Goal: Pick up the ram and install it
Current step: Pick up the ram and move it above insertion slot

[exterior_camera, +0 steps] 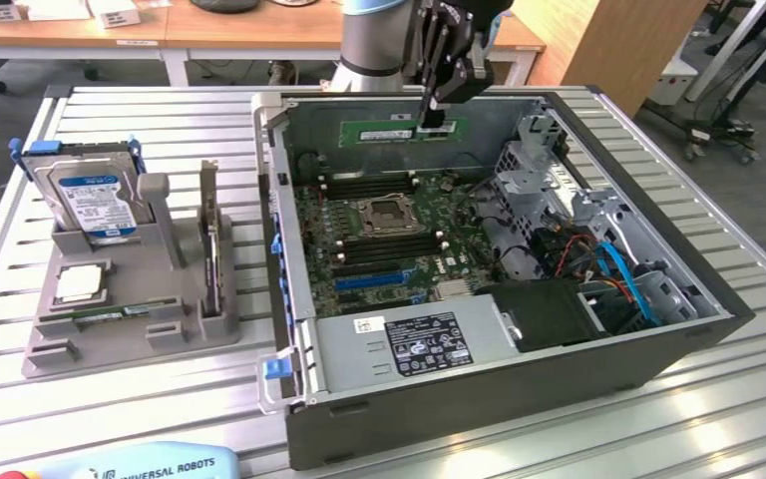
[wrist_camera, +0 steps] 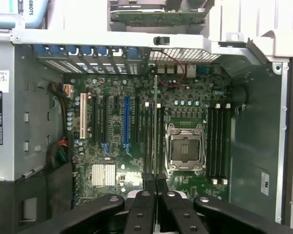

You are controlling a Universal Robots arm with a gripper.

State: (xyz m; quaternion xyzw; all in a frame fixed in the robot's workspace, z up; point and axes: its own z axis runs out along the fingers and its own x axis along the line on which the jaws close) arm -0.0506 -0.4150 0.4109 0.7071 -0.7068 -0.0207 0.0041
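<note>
**Inspector:** Which step is in hand?

**Assessor:** Carrying, in my judgement. The gripper (exterior_camera: 433, 120) is pinched on the ram (exterior_camera: 386, 131), near the end toward the exterior view's right. The stick hangs level and on edge above the open computer case (exterior_camera: 517, 384), clear of the board. It is picked up but not seated.

**Inspector:** Surroundings, from the exterior view's left?

**Assessor:** A grey fixture (exterior_camera: 157, 329) sits close beside the case. It carries a hard drive (exterior_camera: 87, 197) standing on edge and a square silver chip (exterior_camera: 77, 284) lying flat. Next comes the case, with the motherboard (exterior_camera: 323, 225) on its floor. Memory slots (exterior_camera: 363, 187) flank the processor socket (exterior_camera: 390, 215), and they look vacant. The power supply (exterior_camera: 410, 344) sits at the near wall. The drive cage (exterior_camera: 543, 175) and a blue cable (exterior_camera: 629, 284) lie further right.

**Inspector:** Alignment?

**Assessor:** In the wrist view the stick shows edge-on as a thin line running along the slot bank beside the socket. I cannot tell which slot it is over.

**Inspector:** What does seating call for?

**Assessor:** In my judgement, the edge has to be parallel to one slot, and the descent straight with even pressure. Because it is gripped off-centre, the free end may tip.

**Inspector:** Obstructions?

**Assessor:** Nothing lies over the slots. The drive cage and cabling stand beside them, not across. The case's far wall is well beyond the stick.
</note>
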